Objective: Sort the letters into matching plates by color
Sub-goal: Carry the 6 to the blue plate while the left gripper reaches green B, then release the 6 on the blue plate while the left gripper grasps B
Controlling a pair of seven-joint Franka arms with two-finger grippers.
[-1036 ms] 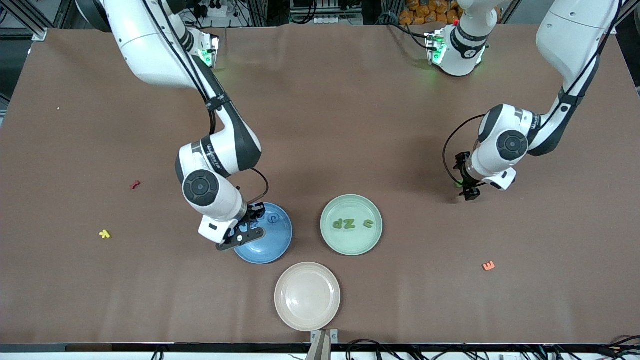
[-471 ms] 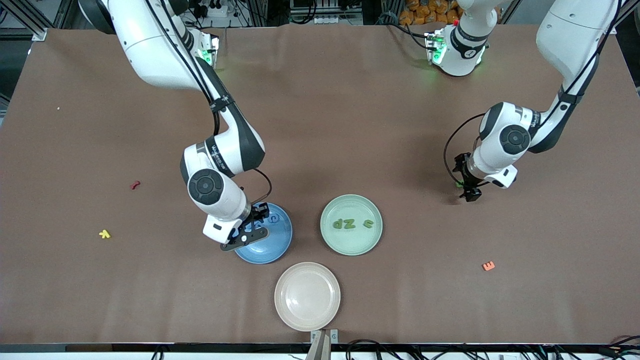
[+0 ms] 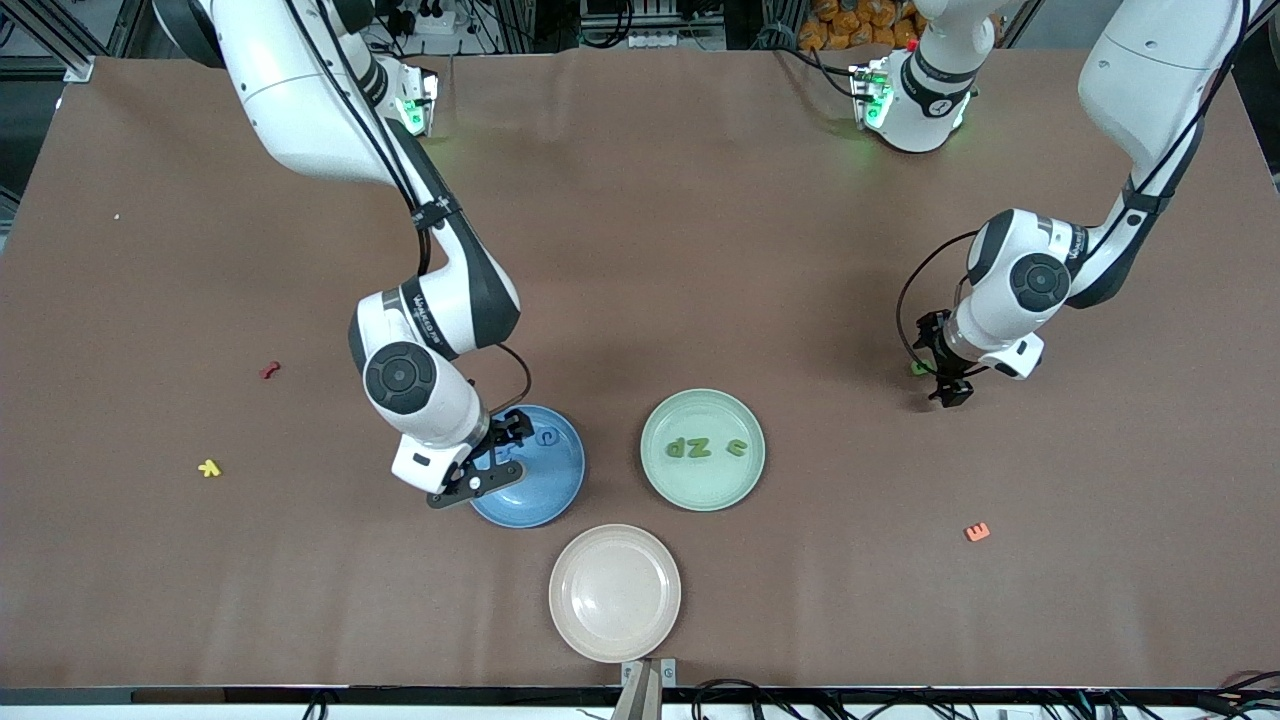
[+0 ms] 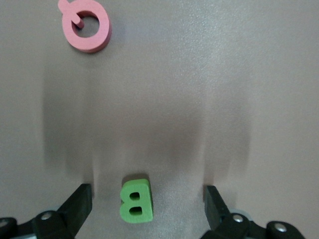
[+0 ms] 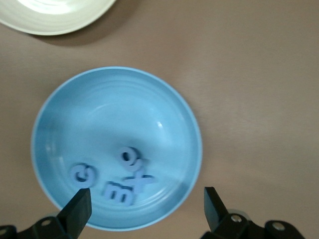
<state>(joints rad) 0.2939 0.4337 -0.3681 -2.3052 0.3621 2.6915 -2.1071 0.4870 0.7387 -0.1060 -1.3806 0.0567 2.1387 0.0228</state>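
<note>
The blue plate (image 3: 548,485) holds several blue letters (image 5: 119,191), seen in the right wrist view. My right gripper (image 3: 497,455) hangs open and empty over that plate's rim (image 5: 146,211). The mint green plate (image 3: 700,490) holds three green letters (image 3: 690,447). A green letter B (image 4: 135,200) lies on the table toward the left arm's end (image 3: 918,367). My left gripper (image 3: 938,372) is open just over it, and its fingers (image 4: 77,206) stand on either side of the B without touching it.
A beige-pink plate (image 3: 614,592) lies nearer the camera than the other two plates. A pink Q (image 4: 84,25) lies close to the green B. An orange letter (image 3: 977,532), a red letter (image 3: 269,370) and a yellow letter (image 3: 209,467) lie loose on the brown table.
My left gripper has shifted a little toward the left arm's end of the table, still over the green B. My right gripper has shifted slightly over the blue plate's edge. It has opened and let a blue letter go onto the plate.
</note>
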